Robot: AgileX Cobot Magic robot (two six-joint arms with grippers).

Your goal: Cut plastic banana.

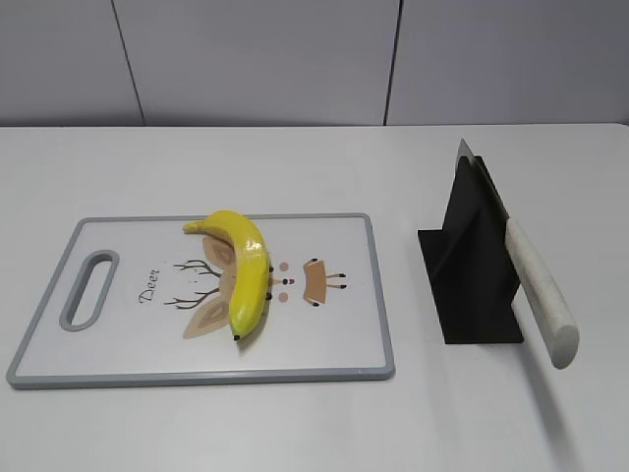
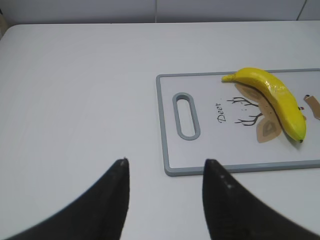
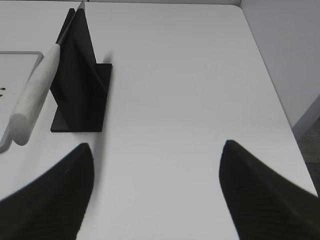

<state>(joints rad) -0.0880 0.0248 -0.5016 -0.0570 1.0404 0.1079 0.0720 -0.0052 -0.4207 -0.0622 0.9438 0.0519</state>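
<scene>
One plastic banana [image 1: 246, 270] lies on one cutting board [image 1: 339, 349], one knife [image 1: 539, 290] leans in one black stand [image 1: 470, 285], and all of it sits on a single white counter [image 1: 295, 423]. In the exterior view the banana sits a little toward 3 o'clock of the board's middle, its stem end pointing to about 11 o'clock and its other tip to 6 o'clock, covering part of a printed deer picture with the word "Deer" beside it. The board's handle slot [image 1: 88, 288] is at the 9 o'clock end. The stand is well apart from the board, at 3 o'clock of it, with the knife's pale handle sticking out toward 5 o'clock and the blade tip rising at 11 o'clock.

Neither arm shows in the exterior view. The left end effector [image 2: 165, 172] is spread, holding nothing, above bare counter at 7 o'clock of the board; only its two dark fingers [image 2: 112, 200] are visible, cut off by the lower edge. The right end effector [image 3: 156, 155] is spread wide and empty, at 5 o'clock of the stand. In the right wrist view the blade is mostly hidden behind the stand, and only a corner of the board shows.
</scene>
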